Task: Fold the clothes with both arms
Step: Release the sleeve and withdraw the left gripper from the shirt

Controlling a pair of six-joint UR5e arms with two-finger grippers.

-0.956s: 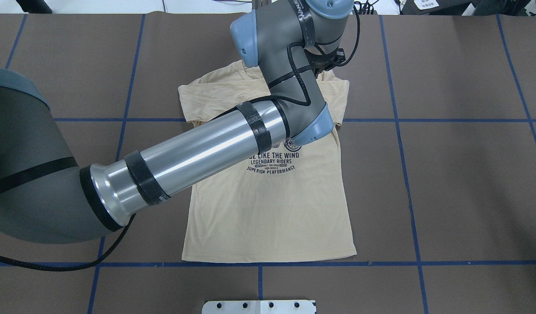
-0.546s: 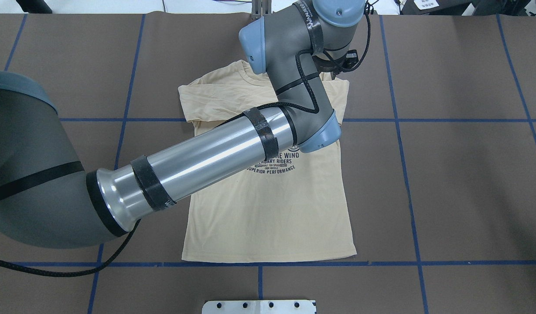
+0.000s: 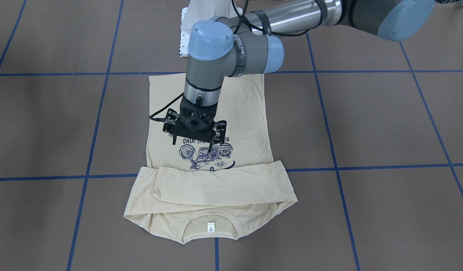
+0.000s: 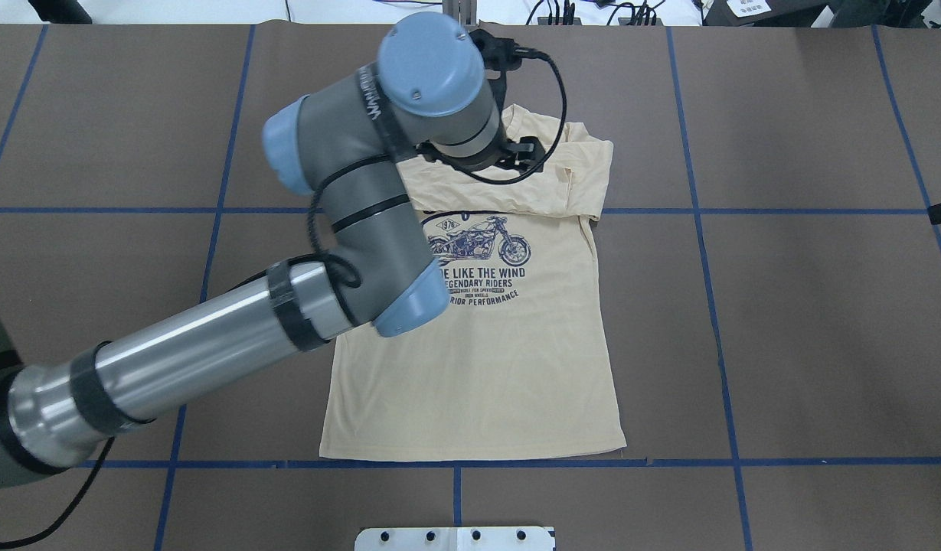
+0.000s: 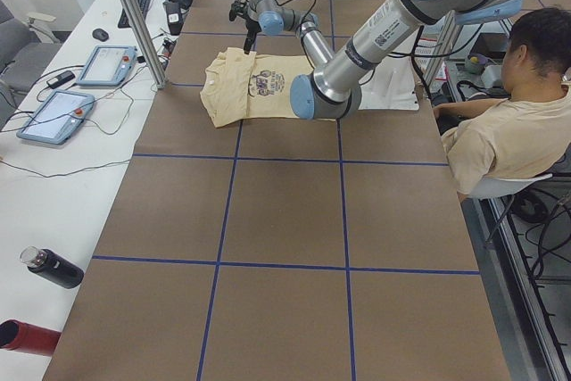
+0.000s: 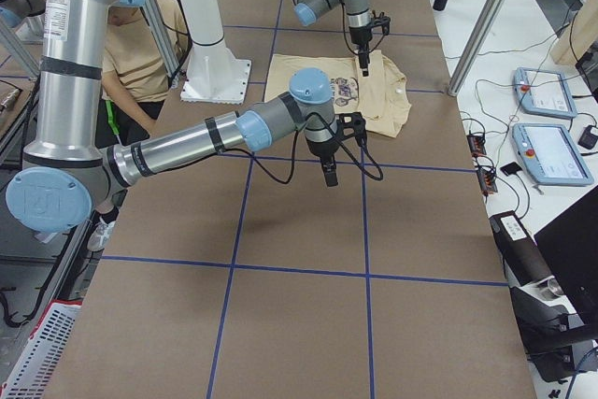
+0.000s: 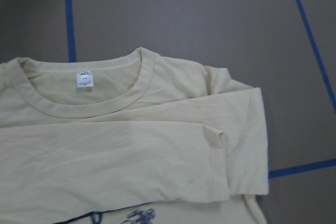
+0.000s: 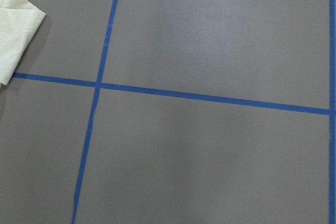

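One thin, limp T-shirt (image 4: 478, 383) is being shown flat on the table (image 4: 784, 344), likeliest to be pinched at its hem corners. Beyond, the left end effector (image 3: 191, 146) is being held spread and empty above its chest. The right end effector (image 6: 328, 177) is open and empty above the bare table.

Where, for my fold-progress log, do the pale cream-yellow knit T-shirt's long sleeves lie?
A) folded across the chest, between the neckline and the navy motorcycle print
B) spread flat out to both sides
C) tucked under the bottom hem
A: the long sleeves lie crosswise over the chest of the pale cream-yellow knit T-shirt, bordering the navy motorcycle print.
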